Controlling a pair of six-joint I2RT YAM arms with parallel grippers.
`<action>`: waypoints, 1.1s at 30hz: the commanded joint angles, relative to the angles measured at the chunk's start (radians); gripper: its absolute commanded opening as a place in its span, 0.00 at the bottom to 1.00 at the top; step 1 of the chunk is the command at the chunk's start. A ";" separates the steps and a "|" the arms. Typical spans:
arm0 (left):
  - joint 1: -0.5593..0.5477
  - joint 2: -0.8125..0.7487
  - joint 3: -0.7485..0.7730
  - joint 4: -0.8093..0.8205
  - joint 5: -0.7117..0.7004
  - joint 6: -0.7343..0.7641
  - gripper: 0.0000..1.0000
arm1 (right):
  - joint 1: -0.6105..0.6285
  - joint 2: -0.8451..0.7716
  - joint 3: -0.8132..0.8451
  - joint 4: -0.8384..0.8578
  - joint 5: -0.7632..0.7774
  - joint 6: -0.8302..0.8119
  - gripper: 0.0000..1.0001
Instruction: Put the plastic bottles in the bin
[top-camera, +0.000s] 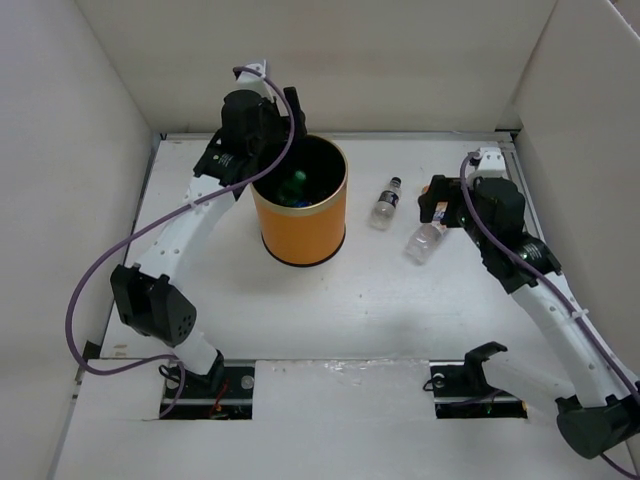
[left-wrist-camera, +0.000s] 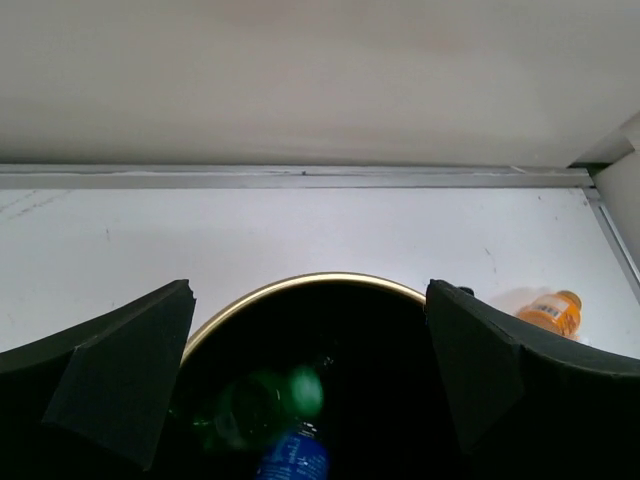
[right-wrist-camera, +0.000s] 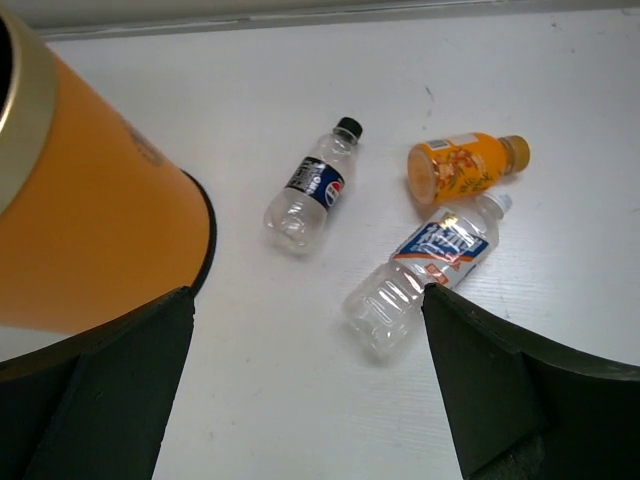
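My left gripper (top-camera: 278, 135) hangs open over the orange bin (top-camera: 300, 232), with nothing between its fingers. Through the jaws in the left wrist view I look down past the gold rim of the bin (left-wrist-camera: 310, 279) into its black inside. A blurred green bottle (left-wrist-camera: 265, 405) and a bottle with a blue label (left-wrist-camera: 295, 457) are in there. Right of the bin, three bottles lie on the table: a small clear one with a dark cap (right-wrist-camera: 310, 190), an orange one (right-wrist-camera: 462, 168) and a clear one with a white-blue label (right-wrist-camera: 425, 268). My right gripper (right-wrist-camera: 305, 300) hovers open above the table beside them.
White walls enclose the table (top-camera: 380, 310) at the back and on both sides. The bin (right-wrist-camera: 90, 220) stands close to the left of the right gripper. The orange bottle (left-wrist-camera: 550, 312) lies near the right wall.
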 joint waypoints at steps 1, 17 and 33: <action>-0.002 -0.073 0.032 -0.014 0.058 0.021 1.00 | -0.031 0.009 0.000 -0.007 0.058 0.063 1.00; -0.002 -0.270 0.026 -0.169 0.102 -0.016 1.00 | -0.092 0.374 -0.058 -0.083 0.176 0.407 1.00; -0.025 -0.314 0.026 -0.201 0.079 0.006 1.00 | -0.105 0.736 0.028 0.039 0.153 0.424 0.90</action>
